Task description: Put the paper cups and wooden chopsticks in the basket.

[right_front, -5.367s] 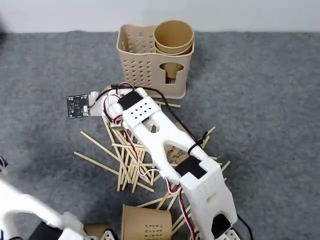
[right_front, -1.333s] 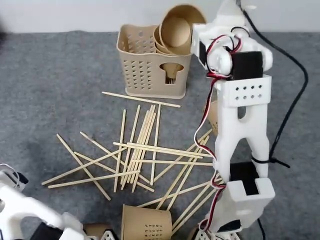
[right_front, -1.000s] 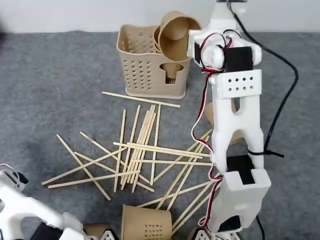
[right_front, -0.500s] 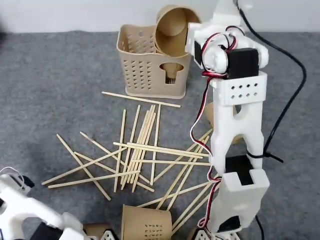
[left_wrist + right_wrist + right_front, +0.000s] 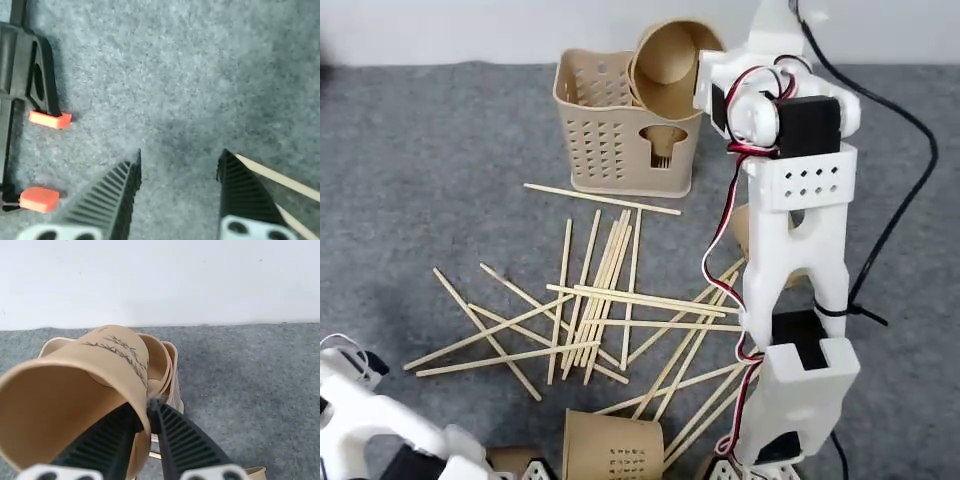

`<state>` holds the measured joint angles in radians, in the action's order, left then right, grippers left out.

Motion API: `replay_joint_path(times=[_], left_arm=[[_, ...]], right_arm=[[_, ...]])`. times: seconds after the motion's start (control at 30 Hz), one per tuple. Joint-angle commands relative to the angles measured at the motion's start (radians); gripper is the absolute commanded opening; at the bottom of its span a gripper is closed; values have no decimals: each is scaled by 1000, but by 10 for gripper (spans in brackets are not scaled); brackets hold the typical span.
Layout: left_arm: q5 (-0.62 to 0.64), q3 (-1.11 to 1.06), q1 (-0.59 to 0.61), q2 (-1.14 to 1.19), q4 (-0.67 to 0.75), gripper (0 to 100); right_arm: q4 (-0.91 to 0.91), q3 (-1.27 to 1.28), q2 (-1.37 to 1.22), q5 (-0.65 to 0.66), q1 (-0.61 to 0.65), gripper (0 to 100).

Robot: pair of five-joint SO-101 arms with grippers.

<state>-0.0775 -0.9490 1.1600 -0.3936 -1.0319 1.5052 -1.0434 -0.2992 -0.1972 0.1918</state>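
Grey carpet (image 5: 440,150): cup (image 5: 65,385) wall inside right pincer (image 5: 146,408).

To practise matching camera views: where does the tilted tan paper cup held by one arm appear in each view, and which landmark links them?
High view: tilted tan paper cup, top centre, over the beige perforated plastic basket's right end.
Right wrist view: close up, rim pinched in the right gripper.
Left wrist view: faces grey carpet instead.
Shared landmark: the basket, behind the cup in the right wrist view.
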Motion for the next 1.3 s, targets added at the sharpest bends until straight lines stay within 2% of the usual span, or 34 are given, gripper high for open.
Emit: replay_joint_path(times=[0.0,0.87,1.0,1.17,1.27], left_arm=[[5,4,5,-41,12,237],[5,4,5,-41,11,237],[5,4,5,-41,11,237],[5,2,5,-41,11,237],[5,2,5,-41,11,237]], right_arm=[[5,-43,10,-5,5,8],[-2,-43,10,-3,7,9],[5,-43,10,34,7,10],[7,-43,12,91,8,106],[7,-43,12,98,8,101]])
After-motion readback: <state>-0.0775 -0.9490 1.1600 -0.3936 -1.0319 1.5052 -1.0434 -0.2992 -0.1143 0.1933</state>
